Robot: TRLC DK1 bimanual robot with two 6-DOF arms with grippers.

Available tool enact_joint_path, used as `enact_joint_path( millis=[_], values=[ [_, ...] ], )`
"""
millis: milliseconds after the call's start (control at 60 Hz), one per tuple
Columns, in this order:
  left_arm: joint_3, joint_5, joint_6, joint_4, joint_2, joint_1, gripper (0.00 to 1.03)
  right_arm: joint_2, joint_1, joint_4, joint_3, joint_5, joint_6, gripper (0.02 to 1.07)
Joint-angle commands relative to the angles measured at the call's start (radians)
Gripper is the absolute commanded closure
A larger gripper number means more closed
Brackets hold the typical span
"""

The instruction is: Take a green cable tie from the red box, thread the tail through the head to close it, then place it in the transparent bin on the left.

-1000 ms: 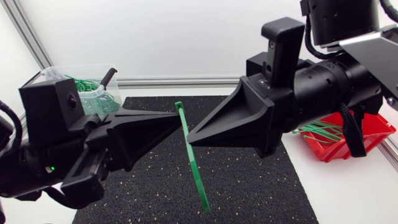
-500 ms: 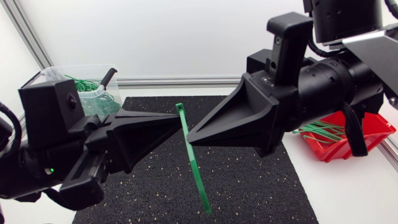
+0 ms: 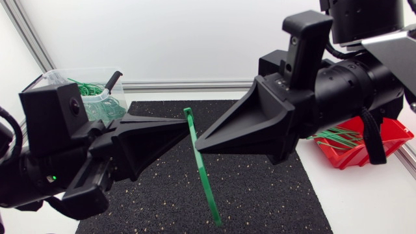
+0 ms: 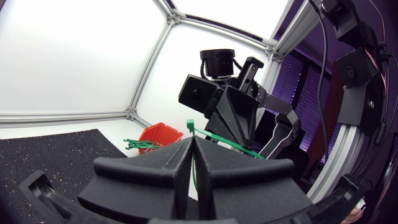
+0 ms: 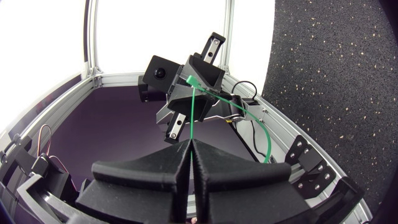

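A green cable tie (image 3: pixel 200 166) hangs above the black mat, its head up and its strap looping down toward the front and back up to my right gripper. My left gripper (image 3: pixel 186 122) is shut on it near the head. Just below, my right gripper (image 3: pixel 197 144) is shut on the strap from the other side. Ahead of my left gripper (image 4: pixel 193 142) in its wrist view, the tie's head (image 4: pixel 190 124) shows with the right gripper (image 4: pixel 231 115) behind it. In the right wrist view the tie (image 5: pixel 193 112) runs from my right gripper (image 5: pixel 191 143) to the left gripper (image 5: pixel 194 76). The transparent bin (image 3: pixel 60 77) holds green ties; the red box (image 3: pixel 389 140) holds more.
A black mat (image 3: pixel 260 188) covers the middle of the table under both grippers. The bin stands at its back left corner, partly hidden by my left arm. The red box sits off the mat's right edge, partly behind my right arm.
My right arm's body has shifted slightly up and to the right while its fingertips stay on the tie. The left arm and the tie have barely moved.
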Motion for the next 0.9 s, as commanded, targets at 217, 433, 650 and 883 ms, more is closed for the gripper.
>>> enact_joint_path(
  millis=[217, 433, 650, 883],
  values=[
    [-0.006, -0.001, 0.007, 0.014, 0.013, -0.001, 0.99, -0.007, 0.008, 0.014, -0.018, 0.004, 0.003, 1.01],
    [-0.006, -0.001, 0.007, 0.008, 0.004, -0.006, 0.99, 0.007, 0.007, 0.028, -0.015, 0.009, 0.003, 1.01],
    [-0.011, -0.001, 0.007, 0.005, -0.002, -0.010, 0.99, 0.025, -0.002, 0.039, -0.015, 0.009, 0.004, 1.01],
    [-0.012, -0.005, 0.007, -0.001, -0.019, -0.029, 0.99, 0.050, -0.016, 0.059, -0.014, 0.009, 0.007, 1.01]
  ],
)
